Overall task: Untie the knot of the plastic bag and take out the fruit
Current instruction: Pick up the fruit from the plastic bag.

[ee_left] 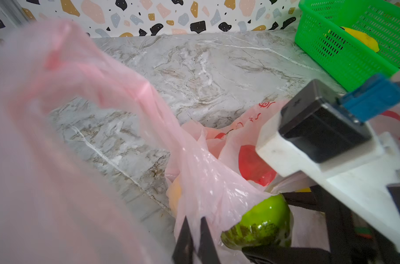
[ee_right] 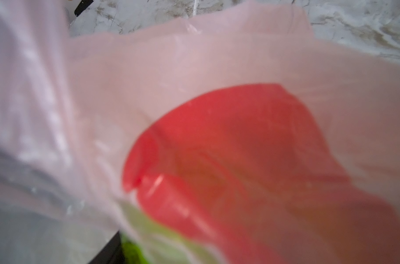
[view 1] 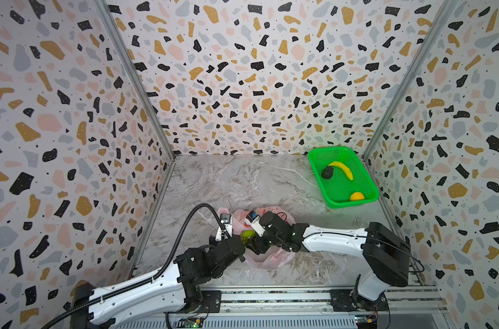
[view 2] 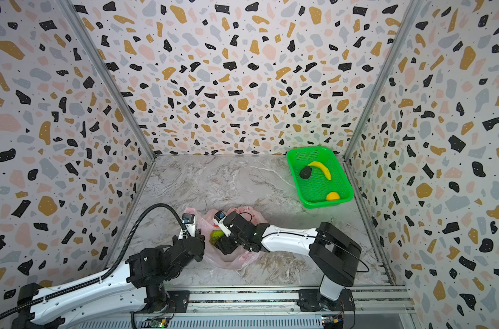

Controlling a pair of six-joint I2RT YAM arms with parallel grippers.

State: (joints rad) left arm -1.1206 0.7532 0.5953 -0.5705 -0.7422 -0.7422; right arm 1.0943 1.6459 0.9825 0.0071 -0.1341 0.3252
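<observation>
Two black fingers of the left gripper (ee_left: 194, 220) are pinched tight on a fold of the thin, translucent pale pink plastic bag (ee_left: 205, 178), which lies crumpled near the front middle of the grey marbled table (view 1: 242, 179). Just right of that pinch, a glossy green-yellow toy fruit (ee_left: 256, 219) sits at the bag's mouth, and the right gripper (ee_left: 264, 224) clasps it with one black finger on each side. Well to the right at the back, a bright green mesh plastic basket (view 1: 326, 155) holds a blackish toy avocado (view 1: 327, 172), a long curved yellow banana (view 1: 342, 169) and a small yellow-orange piece (view 1: 356, 196).
</observation>
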